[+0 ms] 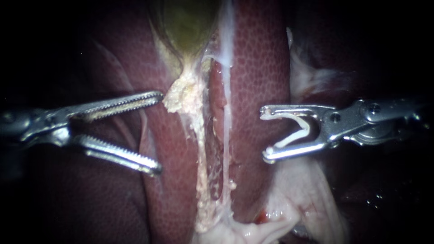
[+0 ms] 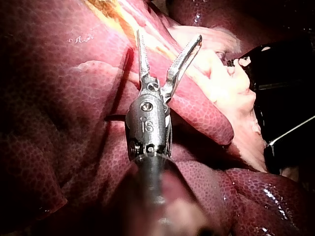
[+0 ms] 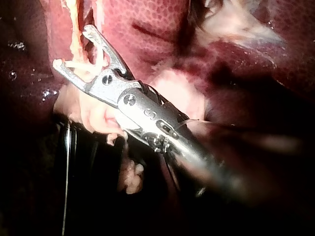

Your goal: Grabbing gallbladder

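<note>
Here, liver (image 1: 257,68) between, left instrument (image 1: 159,133) spreads an empty hand; right instrument (image 1: 265,135), hand splayed, holds a clip (image 1: 306,130).

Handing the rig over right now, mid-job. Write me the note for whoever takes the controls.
Left instrument: jaws open and empty, upper jaw tip close beside the pale tissue just below the gallbladder; contact unclear.
Right instrument: jaws wide apart with a white clip seated between them, hovering over the liver.
Done: nothing gripped yet.
Left: close the left jaws on the gallbladder.
</note>
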Controlling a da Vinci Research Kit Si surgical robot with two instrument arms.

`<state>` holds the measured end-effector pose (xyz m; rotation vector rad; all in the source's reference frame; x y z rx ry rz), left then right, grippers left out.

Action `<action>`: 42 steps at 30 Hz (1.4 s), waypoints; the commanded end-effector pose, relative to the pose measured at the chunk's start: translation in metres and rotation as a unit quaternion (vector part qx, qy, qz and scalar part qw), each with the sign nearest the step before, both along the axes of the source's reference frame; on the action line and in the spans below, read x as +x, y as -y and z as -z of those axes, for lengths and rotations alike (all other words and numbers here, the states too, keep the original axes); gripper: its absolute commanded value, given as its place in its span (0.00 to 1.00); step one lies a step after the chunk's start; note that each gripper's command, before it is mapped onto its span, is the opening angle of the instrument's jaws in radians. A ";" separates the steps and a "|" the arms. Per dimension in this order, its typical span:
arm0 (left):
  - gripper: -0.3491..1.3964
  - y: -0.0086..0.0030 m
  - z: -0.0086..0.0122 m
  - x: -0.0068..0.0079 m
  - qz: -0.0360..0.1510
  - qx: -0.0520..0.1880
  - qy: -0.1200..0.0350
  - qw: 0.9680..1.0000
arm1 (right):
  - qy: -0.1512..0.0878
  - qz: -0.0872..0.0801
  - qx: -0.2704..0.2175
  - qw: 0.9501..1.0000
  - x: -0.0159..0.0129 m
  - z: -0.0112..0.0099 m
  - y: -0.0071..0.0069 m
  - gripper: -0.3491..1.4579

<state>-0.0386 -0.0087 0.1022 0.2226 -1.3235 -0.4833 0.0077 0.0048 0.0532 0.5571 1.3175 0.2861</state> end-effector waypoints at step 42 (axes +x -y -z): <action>0.00 -0.0026 -0.0047 -0.0005 0.067 0.035 -0.079 0.994 | 0.000 0.000 0.000 1.000 0.0001 0.0002 0.0001 0.51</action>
